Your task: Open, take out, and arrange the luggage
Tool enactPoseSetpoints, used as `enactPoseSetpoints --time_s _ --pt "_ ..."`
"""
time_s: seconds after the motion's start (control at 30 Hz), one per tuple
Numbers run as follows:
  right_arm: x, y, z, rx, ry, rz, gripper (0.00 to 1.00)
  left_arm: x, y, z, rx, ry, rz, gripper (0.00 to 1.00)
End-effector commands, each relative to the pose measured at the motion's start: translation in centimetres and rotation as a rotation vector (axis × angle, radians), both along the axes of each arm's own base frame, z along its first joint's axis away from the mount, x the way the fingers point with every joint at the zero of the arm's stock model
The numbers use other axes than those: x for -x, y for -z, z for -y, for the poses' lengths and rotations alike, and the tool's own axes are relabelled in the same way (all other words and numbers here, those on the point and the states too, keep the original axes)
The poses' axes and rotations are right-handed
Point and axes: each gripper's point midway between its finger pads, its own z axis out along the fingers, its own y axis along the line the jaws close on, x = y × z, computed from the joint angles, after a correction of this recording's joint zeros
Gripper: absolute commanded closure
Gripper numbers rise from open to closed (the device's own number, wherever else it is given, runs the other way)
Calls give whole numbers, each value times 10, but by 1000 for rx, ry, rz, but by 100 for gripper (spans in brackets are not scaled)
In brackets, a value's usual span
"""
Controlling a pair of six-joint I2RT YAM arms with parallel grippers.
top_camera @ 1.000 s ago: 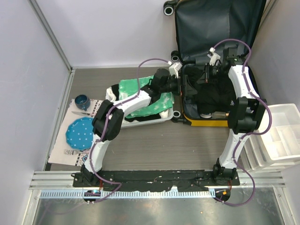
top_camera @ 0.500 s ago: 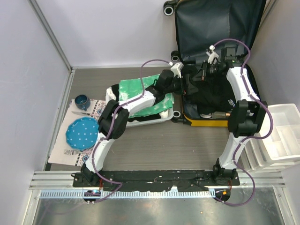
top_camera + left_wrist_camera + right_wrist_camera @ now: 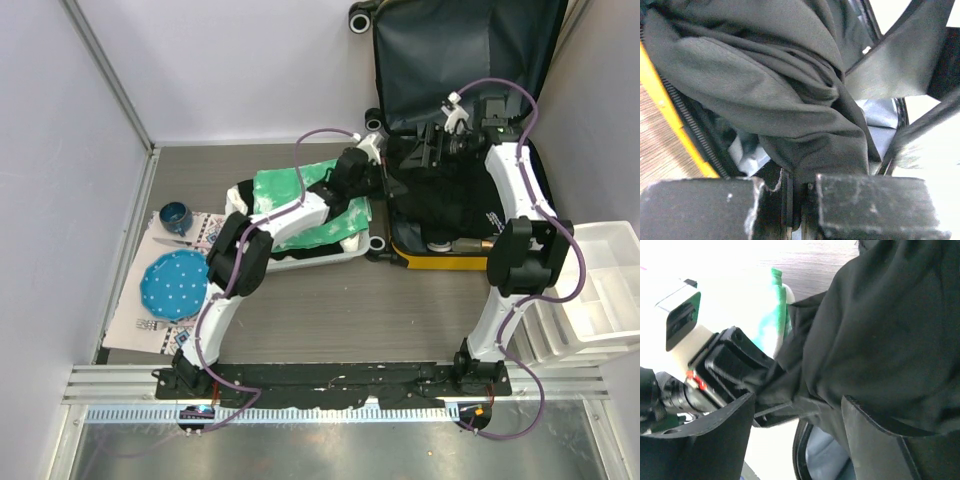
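We judge the garment point(image 3: 790, 100) in the luggage point(image 3: 440, 263) soft, limp, best pinched at a fold; left tool point(image 3: 792, 200) clamps it, right tool point(image 3: 795, 427) gapes.

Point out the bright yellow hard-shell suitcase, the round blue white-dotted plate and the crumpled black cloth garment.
yellow suitcase point(image 3: 440, 263): top view, yellow front wall
blue plate point(image 3: 175, 284): top view, its centre
black garment point(image 3: 765, 85): left wrist view, a fold

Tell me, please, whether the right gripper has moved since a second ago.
Yes. In the top view the right gripper has moved up the picture, away from the yellow near rim of the luggage and toward its raised lid.
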Motion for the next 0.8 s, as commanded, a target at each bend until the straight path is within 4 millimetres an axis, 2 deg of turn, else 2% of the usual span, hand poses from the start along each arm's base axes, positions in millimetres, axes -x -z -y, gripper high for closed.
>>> enactPoseSetpoints --time_s 0.0,0.07,0.13,0.17,0.2,0.23,0.27,0.3,0.33,0.37,0.4,0.47,0.5,0.57,0.63,0.67,0.77 --pt "6 -52 26 72 -2 160 22 -17 -69 -44 66 -88 27 100" --pt "15 -45 41 212 -59 217 21 -20 -66 -54 58 -96 3 100" --pt "28 -22 51 321 -142 254 21 -20 -65 -57 60 -87 -16 100" --pt "32 -28 57 382 -149 315 20 -20 -64 -58 58 -87 -21 100" --pt "36 -22 59 412 -169 337 20 -20 -60 -58 53 -83 -29 100" --pt "47 -1 59 431 -200 316 19 -20 -61 -58 56 -80 -34 100" --pt "44 1 63 495 -235 388 18 -20 -59 -57 56 -79 -39 100" --pt "56 13 58 529 -274 395 18 -21 -59 -57 63 -79 -44 100" --pt "58 17 57 567 -299 428 17 -20 -61 -57 66 -75 -43 100" --pt "48 14 55 612 -301 511 16 -19 -60 -56 66 -69 -46 100" --pt "55 26 48 643 -322 524 15 -19 -60 -56 66 -66 -47 100" --pt "46 24 33 680 -335 619 13 -19 -59 -56 68 -60 -50 100" --pt "51 35 20 686 -368 624 13 -19 -59 -56 66 -58 -49 100" --pt "43 35 13 715 -357 669 13 -18 -56 -55 62 -54 -53 100" --pt "41 49 11 756 -348 661 13 -19 -57 -55 61 -52 -47 100" --pt "33 47 11 778 -323 691 13 -18 -58 -55 60 -52 -46 100" --pt "21 59 26 857 -262 657 17 -18 -64 -56 59 -49 -30 100"
